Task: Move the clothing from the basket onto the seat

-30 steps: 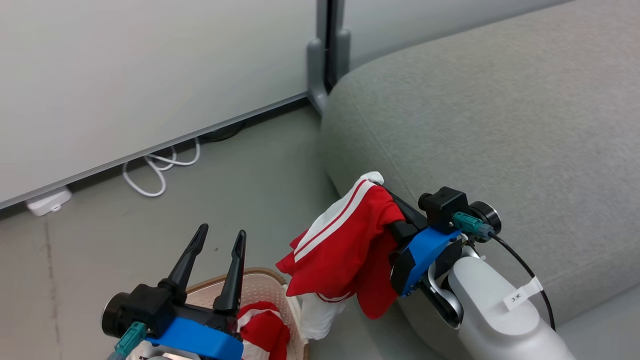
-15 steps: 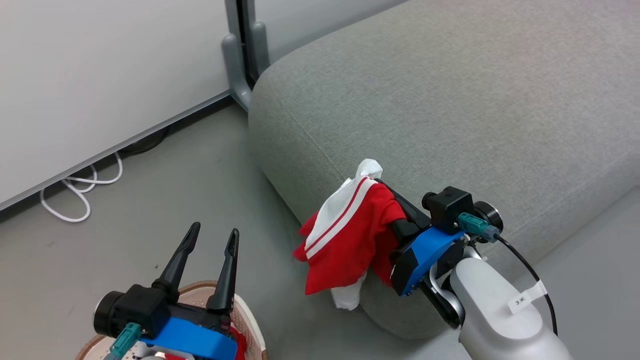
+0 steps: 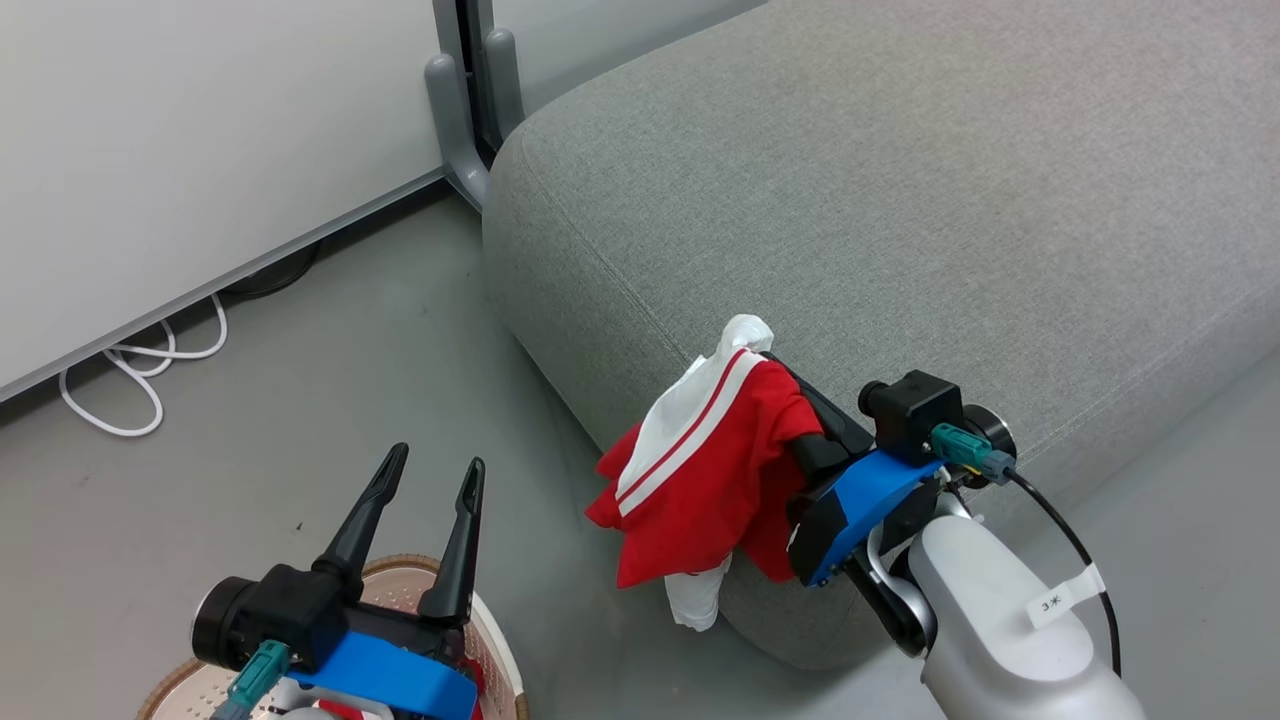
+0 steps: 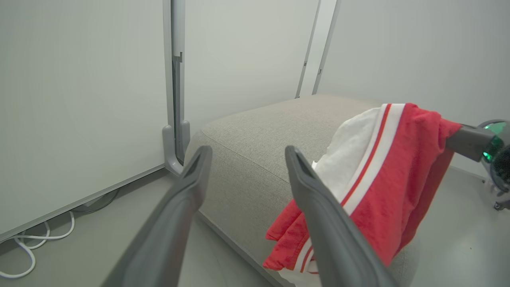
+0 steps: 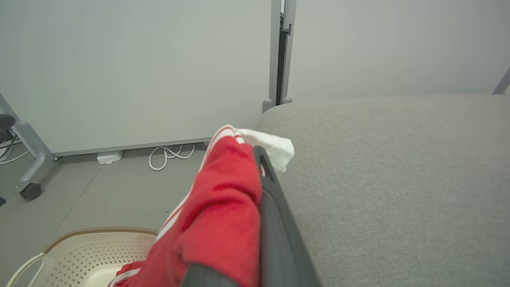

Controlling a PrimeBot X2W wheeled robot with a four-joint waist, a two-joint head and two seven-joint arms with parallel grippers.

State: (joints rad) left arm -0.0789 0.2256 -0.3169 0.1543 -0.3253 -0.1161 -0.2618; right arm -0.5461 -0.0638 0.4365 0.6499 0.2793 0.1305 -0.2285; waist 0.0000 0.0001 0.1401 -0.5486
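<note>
White cable (image 3: 140, 385) looped on smooth grey floor (image 3: 300, 440) under a flat pale wall panel (image 3: 180, 130). Grey post foot (image 3: 455, 130) just beside the rounded corner of the seat (image 3: 900, 200). Coarse grey woven upholstery with a stitched seam. Soft red clothing (image 3: 705, 470) with white stripes, pinched in the closed right gripper (image 3: 778, 372), draped against the seat's near edge. Left gripper (image 3: 437, 460) spread wide, empty, above the perforated cream basket (image 5: 71, 255) with a brown woven-look rim.

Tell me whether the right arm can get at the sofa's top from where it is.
Probably yes. The right gripper, shut on the red garment, sits at the near corner of the sofa. Its fingers point over the grey cushion, and nothing stands between.
</note>
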